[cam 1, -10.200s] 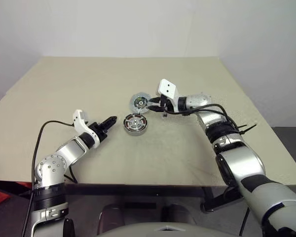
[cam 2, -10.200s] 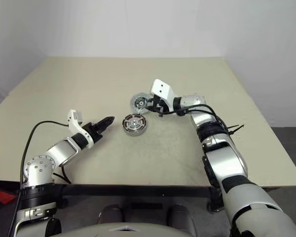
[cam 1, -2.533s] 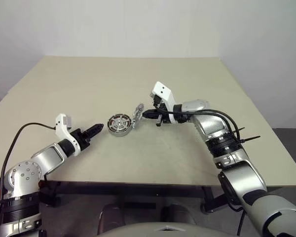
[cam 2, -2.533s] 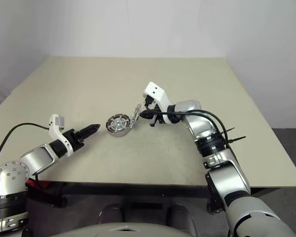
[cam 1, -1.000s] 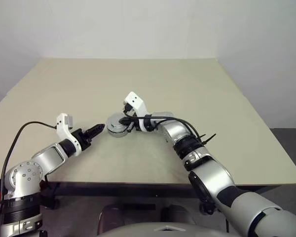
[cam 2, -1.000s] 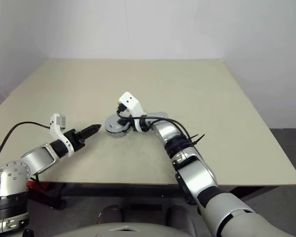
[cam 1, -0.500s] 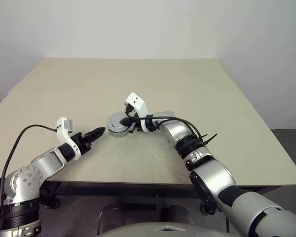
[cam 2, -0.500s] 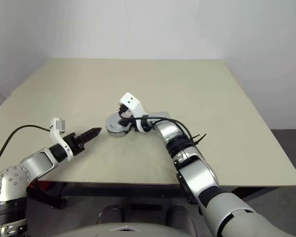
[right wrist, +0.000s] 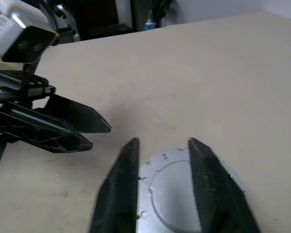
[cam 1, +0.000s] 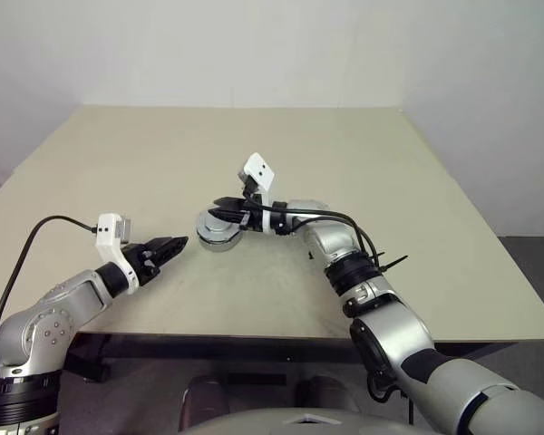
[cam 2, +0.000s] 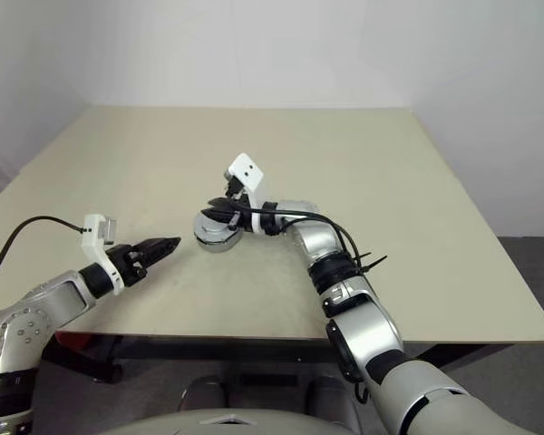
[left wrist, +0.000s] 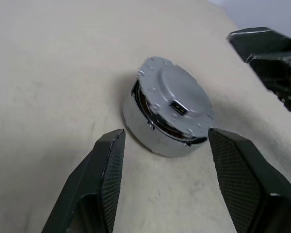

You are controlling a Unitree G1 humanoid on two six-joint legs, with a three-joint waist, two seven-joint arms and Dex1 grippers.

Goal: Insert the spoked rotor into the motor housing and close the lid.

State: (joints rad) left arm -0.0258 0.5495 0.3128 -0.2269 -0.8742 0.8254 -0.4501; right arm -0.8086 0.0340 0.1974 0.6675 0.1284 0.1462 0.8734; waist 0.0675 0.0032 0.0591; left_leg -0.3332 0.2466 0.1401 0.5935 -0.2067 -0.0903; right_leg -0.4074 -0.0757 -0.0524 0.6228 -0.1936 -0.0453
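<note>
Right fingers parted just above the lid on motor housing, left fingers spread wide beside it

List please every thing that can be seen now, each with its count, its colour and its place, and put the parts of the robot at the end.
table: one, beige, under everything, in front of a white wall.
motor housing: one, silvery with reddish-copper windings showing at its side, on the table near the middle.
lid: one, pale grey, plain face up, lying on top of the motor housing.
left claw: one, black fingers, open, low over the table beside the housing and apart from it, pointing at it.
right claw: one, black fingers, open, just above the lid, holding nothing.
cables: black, one along each arm.
</note>
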